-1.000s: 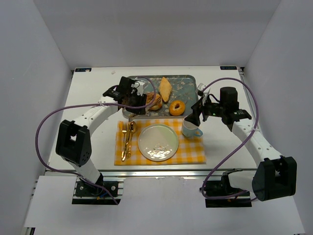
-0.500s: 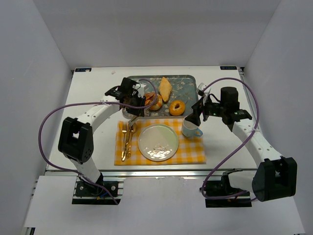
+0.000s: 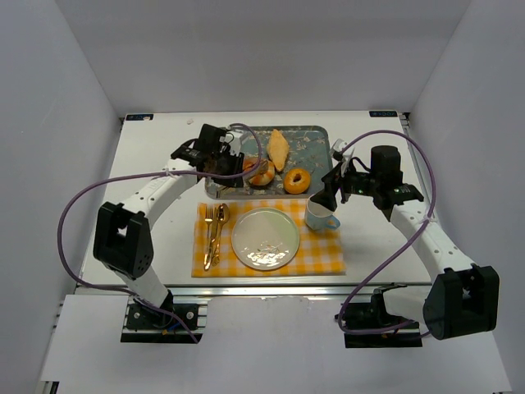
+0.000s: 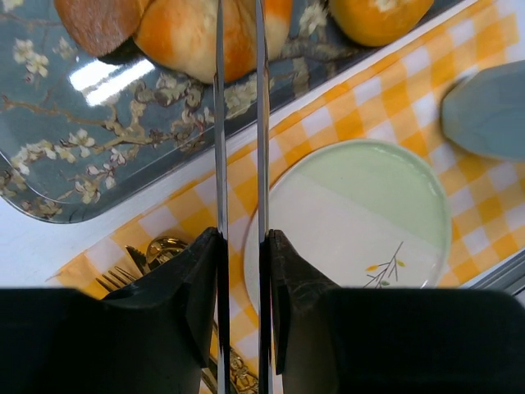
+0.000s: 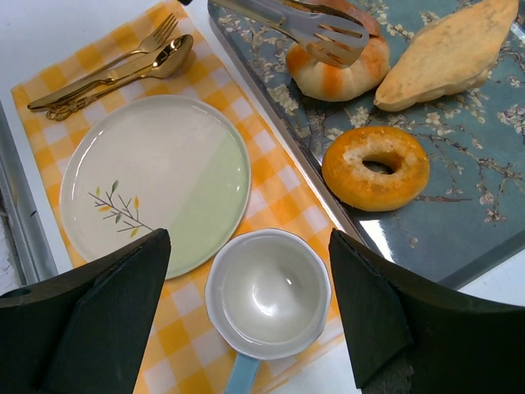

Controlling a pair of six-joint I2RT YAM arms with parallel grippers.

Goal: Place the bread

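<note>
The bread (image 3: 262, 171) is a round golden bun on the blue flowered tray (image 3: 310, 138), at its near left. It also shows in the left wrist view (image 4: 184, 37) and the right wrist view (image 5: 332, 70). My left gripper (image 3: 212, 154) (image 4: 240, 238) is shut on metal tongs (image 4: 220, 123). The tongs' tips (image 5: 332, 37) lie over the top of the bun, and I cannot tell whether they pinch it. My right gripper (image 3: 332, 193) (image 5: 246, 246) is open and empty above the white cup (image 5: 268, 294). The white plate (image 3: 265, 238) is bare.
A ring doughnut (image 3: 297, 180) and a long pale pastry (image 3: 278, 148) also lie on the tray. The plate, the cup (image 3: 320, 215) and a gold fork and spoon (image 3: 213, 234) sit on a yellow checked cloth (image 3: 328, 254) in front of the tray.
My left wrist has shifted a little toward the far left over the tray, with the tongs still at the bun. The right arm has not moved.
</note>
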